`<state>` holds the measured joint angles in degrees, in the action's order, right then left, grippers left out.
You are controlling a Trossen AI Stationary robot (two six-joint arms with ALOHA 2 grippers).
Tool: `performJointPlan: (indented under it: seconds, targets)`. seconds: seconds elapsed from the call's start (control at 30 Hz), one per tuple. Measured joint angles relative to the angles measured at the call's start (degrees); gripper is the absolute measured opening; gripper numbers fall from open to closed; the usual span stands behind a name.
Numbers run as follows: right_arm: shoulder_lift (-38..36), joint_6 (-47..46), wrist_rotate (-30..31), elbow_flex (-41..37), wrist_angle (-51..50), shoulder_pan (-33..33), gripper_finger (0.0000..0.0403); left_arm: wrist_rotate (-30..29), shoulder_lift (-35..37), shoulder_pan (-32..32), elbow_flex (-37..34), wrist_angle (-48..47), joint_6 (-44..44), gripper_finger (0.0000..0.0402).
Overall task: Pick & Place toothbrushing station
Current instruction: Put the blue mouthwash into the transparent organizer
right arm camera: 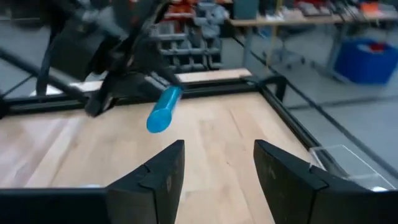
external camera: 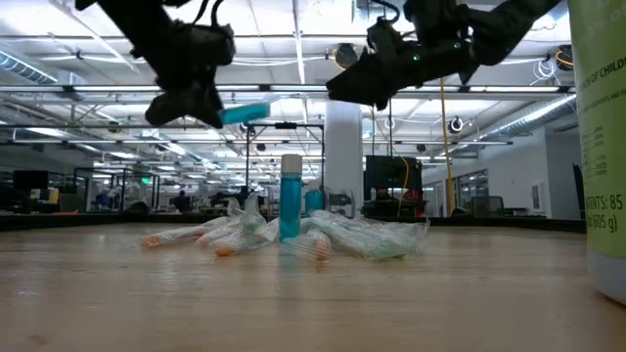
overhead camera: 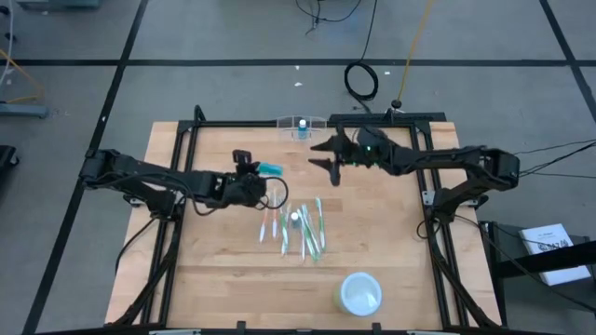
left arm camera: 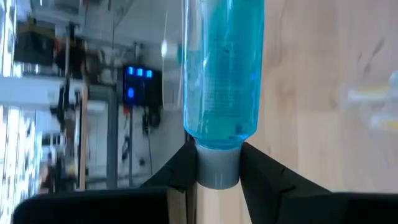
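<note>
The toothbrushing station, a small clear plastic holder (overhead camera: 303, 123), stands at the table's far edge with something blue inside; the right wrist view shows its corner (right arm camera: 345, 158). My left gripper (overhead camera: 256, 177) hangs above the table left of centre, shut on a blue bottle (overhead camera: 270, 168). My right gripper (overhead camera: 319, 156) hovers open a little to the bottle's right, near the holder, and touches nothing. A pile of wrapped toothbrushes (overhead camera: 303, 231) lies on the table at centre, with a second blue bottle (external camera: 290, 196) standing upright in it. My left gripper pinches the bottle's grey cap (left arm camera: 217, 169) between its two fingers. The fingers come from the table's left, slanting slightly down, and the blue body (left arm camera: 222, 68) sticks out ahead of them along their line. The bottle is lifted clear of the table, lying roughly level.
A pale tub with a white lid (overhead camera: 360, 293) stands near the table's front edge, right of centre, and shows large at the right edge of the low view (external camera: 599, 147). A black frame (overhead camera: 186, 140) runs around the table. Bare wood lies on the left.
</note>
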<state>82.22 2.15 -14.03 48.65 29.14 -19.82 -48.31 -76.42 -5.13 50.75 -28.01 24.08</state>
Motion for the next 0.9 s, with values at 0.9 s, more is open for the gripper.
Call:
performJointPlan:
  seconds: [0.9]
  targets:
    - [7.6,16.6,14.0,6.4,-9.5,12.1,0.0266,16.6,-19.3,3.5,24.9,-23.3,-9.8,0.0092]
